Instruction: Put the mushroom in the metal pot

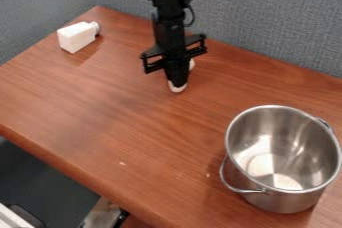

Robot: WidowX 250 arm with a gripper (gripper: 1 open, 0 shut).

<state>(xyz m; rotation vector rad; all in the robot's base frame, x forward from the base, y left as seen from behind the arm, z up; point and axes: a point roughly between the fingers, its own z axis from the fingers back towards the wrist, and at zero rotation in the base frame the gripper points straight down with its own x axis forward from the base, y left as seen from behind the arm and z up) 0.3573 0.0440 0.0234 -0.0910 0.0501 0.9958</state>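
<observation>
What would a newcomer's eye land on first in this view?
The big shiny stainless-steel pot with a thin wire handle, on the right side of the reddish-brown wooden table. Next, the black claw reaching down beyond the table's middle, then the white block-like object at the far left.

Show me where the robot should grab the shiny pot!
Probably the near rim of the metal pot, from above, one finger inside and one outside: it stands upright, its mouth open, its wall thin.

white block with short neck (78,38) at the far left, brown wooden tabletop (120,102), grey wall (254,12)
</observation>
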